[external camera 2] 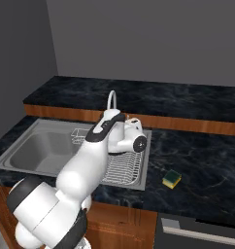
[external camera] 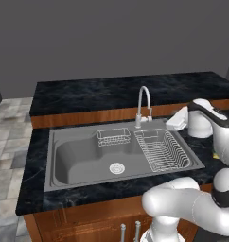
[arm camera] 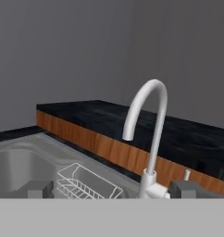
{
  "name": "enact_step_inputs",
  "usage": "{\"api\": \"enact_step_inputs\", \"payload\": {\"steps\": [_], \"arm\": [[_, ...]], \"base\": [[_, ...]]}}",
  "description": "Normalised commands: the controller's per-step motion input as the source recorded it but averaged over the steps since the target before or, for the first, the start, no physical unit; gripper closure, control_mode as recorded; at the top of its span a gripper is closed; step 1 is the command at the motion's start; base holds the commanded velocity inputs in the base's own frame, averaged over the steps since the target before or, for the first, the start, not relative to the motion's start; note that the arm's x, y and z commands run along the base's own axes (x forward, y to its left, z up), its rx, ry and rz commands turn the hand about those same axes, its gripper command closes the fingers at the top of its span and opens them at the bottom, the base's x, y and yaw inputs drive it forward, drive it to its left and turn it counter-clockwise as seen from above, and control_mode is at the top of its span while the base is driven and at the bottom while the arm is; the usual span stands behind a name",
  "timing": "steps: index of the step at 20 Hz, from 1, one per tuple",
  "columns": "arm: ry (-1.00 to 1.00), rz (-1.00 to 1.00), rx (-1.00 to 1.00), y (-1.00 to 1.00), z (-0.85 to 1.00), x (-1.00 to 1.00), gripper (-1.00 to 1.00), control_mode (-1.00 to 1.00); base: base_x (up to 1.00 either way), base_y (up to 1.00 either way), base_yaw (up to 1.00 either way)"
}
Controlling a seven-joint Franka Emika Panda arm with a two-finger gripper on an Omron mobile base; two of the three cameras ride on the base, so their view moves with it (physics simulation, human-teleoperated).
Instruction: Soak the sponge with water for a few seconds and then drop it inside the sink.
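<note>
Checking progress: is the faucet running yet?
Off: no stream falls from the faucet spout into the sink.

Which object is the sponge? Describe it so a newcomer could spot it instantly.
Start at the grey sink set in the black counter; move past the wire dish rack at its right end onto bare counter. The sponge lies there alone: a small yellow block with a dark green top.

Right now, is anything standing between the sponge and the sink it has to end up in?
The yellow, green-topped sponge lies on the black counter, right of the grey steel sink. The wire dish rack fills the sink's near end, so it stands between sponge and open basin.
</note>
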Motion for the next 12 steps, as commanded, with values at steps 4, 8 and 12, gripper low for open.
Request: {"api": "enact_step_inputs", "payload": {"steps": [4, 8, 12], "arm": [[0.00, -0.02, 0.00, 0.00, -0.12, 0.25, -1.00, -1.00], [0.00, -0.01, 0.00, 0.00, -0.11, 0.22, -1.00, -1.00], [0.00, -0.01, 0.00, 0.00, -0.10, 0.12, -1.00, -1.00]], "base": [[0.00, 0.00, 0.00], [0.00, 0.00, 0.00], [0.00, 0.00, 0.00]]}}
